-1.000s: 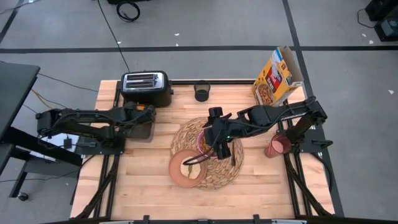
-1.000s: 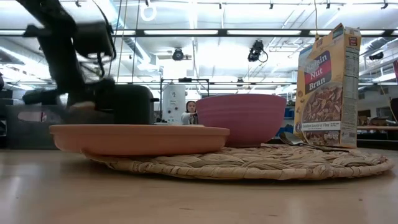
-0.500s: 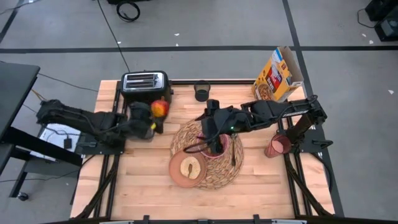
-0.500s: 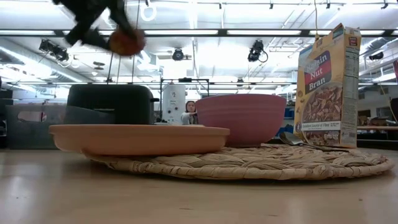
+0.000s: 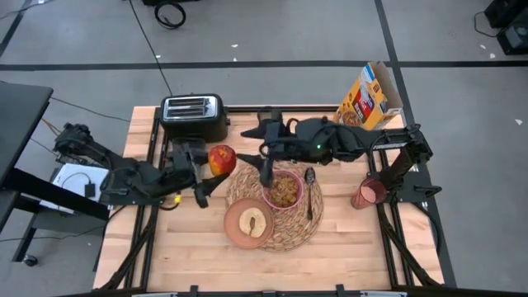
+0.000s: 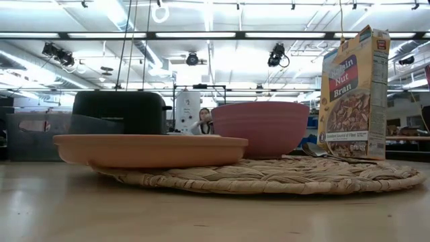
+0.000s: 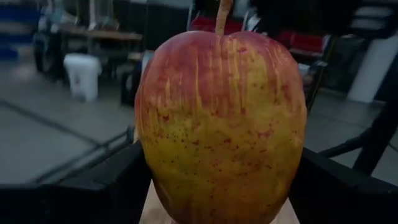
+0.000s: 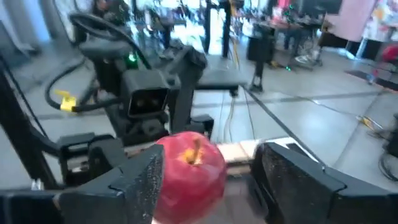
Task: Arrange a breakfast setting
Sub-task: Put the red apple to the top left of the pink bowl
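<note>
Since a second ago, my left gripper (image 5: 216, 162) has carried the red apple (image 5: 220, 158) from beside the toaster (image 5: 194, 115) to the woven placemat's (image 5: 307, 228) left edge, fingers clamped on its sides. My right gripper (image 5: 266, 165) hangs open just beside it, over the pink bowl's (image 5: 285, 190) rim. Neither arm shows in the low view, and whether the apple touches the tabletop (image 5: 190, 239) I cannot tell.

Left arm extended toward table centre, left gripper (image 5: 216, 161) clamped on a held object, right arm reaching across the table, right gripper (image 5: 266, 148) fingers parted, empty.
</note>
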{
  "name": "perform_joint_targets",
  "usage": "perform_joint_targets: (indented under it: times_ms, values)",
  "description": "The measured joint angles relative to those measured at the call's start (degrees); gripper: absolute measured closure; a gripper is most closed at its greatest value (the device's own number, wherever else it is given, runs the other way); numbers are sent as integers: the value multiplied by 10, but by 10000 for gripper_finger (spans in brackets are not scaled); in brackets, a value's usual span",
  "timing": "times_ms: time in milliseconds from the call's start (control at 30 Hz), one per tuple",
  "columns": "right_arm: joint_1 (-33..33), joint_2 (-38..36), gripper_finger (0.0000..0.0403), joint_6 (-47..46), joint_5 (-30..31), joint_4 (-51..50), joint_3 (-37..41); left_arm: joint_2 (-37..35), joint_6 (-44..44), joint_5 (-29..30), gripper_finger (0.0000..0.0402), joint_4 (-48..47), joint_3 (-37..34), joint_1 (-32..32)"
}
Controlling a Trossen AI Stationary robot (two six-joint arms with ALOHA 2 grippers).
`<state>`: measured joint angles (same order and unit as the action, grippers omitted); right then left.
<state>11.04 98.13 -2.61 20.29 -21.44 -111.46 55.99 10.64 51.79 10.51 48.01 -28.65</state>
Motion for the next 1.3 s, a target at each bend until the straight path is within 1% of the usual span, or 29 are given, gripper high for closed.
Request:
perform_joint_targets:
  times_ms: [100,167,233,333,400,600,667,833,1067,1300]
  values:
    - [-9,1,148,6,-52,33,0,0,-59,-9,90,47,0,-11]
    - [-13,3,164,7,-73,49,2,3,-81,-23,90,65,0,-12]
    - [-19,9,181,6,-88,69,3,4,-84,-35,90,64,0,-12]
    - [-25,24,207,6,-129,101,4,10,-84,-43,90,68,0,-11]
    - [-27,36,224,6,-142,101,4,16,-82,-44,90,64,0,-11]
    - [-28,44,272,-8,-145,101,4,22,-56,-41,90,64,0,-12]
    - [-28,43,287,-11,-145,98,5,22,-53,-39,90,65,0,-12]
    - [-30,44,327,-36,-173,77,5,22,-53,-33,90,67,0,-12]
    - [-34,43,384,-50,-173,64,4,22,-49,-34,89,65,0,-12]
    - [-41,42,388,-69,-173,47,4,22,-43,-31,82,65,-1,-12]
